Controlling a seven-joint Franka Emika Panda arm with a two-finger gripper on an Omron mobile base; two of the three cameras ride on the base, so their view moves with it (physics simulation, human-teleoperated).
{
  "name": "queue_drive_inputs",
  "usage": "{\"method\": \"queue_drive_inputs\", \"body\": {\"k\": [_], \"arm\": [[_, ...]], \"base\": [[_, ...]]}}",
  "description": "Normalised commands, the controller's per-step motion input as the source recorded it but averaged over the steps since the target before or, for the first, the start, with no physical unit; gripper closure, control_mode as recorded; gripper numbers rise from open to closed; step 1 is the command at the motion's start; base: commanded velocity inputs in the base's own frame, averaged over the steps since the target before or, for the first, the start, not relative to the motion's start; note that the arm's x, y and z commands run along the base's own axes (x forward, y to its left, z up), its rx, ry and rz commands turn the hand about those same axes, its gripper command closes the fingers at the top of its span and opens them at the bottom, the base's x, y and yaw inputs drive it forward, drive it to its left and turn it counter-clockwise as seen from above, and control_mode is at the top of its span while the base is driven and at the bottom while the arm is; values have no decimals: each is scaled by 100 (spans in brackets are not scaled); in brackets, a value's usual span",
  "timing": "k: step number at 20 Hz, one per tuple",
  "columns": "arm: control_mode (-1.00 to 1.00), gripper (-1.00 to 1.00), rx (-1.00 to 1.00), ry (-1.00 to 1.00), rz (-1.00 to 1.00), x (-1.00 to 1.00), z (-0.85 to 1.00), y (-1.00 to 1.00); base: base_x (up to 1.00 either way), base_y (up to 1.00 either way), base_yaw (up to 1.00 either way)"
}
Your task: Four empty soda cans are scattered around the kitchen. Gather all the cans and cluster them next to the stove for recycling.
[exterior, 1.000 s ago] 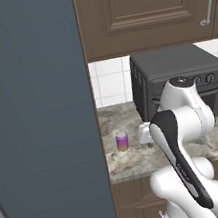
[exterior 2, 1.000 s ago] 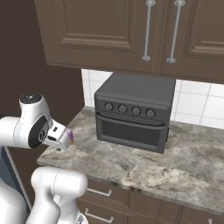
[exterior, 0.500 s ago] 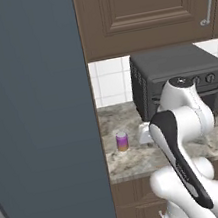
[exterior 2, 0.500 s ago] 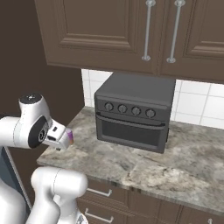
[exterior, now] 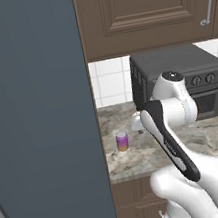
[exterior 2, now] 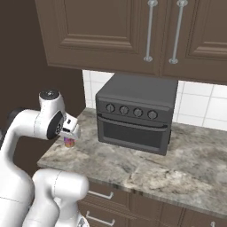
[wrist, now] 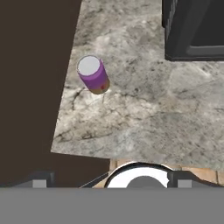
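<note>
One purple soda can (exterior: pixel 122 141) with a tan band stands upright on the grey marbled counter (exterior: pixel 140 157), near its left end. In the right base view the can (exterior 2: pixel 68 142) peeks out just below my hand. The hand view looks down on the can (wrist: pixel 93 74), its pale top toward the camera, up and left of my gripper (wrist: pixel 111 180). The gripper (exterior 2: pixel 72 130) hovers above the counter's front left part, open, with nothing between its fingers. The stove is out of view.
A boxy dark grey toaster oven (exterior 2: pixel 135 117) sits on the counter to the can's right, against the tiled wall. A tall dark panel (exterior: pixel 36 118) bounds the counter on the left. Brown wall cabinets (exterior 2: pixel 111 35) hang overhead. The counter's front edge (wrist: pixel 83 153) lies close to my hand.
</note>
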Motion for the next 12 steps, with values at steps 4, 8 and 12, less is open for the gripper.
{"method": "queue_drive_inputs", "body": {"k": [4, 8, 12], "arm": [[-100, -100, 4, 0, 16, 25, 0, -23], [-100, -100, 0, 0, 3, 1, -1, 21], [-100, -100, 0, 0, 0, 17, 0, 38]], "base": [[0, 0, 0], [0, 0, 0], [0, 0, 0]]}}
